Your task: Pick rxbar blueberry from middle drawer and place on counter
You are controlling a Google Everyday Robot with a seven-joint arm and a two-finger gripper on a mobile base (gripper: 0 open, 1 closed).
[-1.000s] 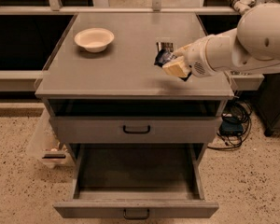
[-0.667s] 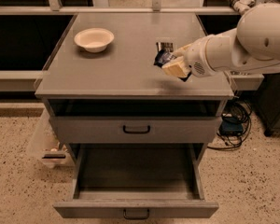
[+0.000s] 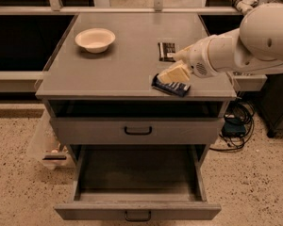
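Note:
The rxbar blueberry (image 3: 171, 86), a dark blue glossy bar, lies flat on the counter (image 3: 122, 65) near its front right edge. My gripper (image 3: 174, 74) sits directly over the bar's top side and is clear of it; the white arm (image 3: 254, 41) comes in from the right. The middle drawer (image 3: 137, 210) is pulled out at the bottom of the cabinet and nothing shows inside it.
A black-brown bar with a white label (image 3: 167, 51) lies on the counter just behind my gripper. A white bowl (image 3: 95, 39) stands at the counter's back left. A taller-fronted grey drawer (image 3: 137, 131) is closed above the open one. Cables (image 3: 233, 124) lie on the floor at right.
My gripper has opened and barely moved. The blue bar, held before, now shows lying on the counter under it.

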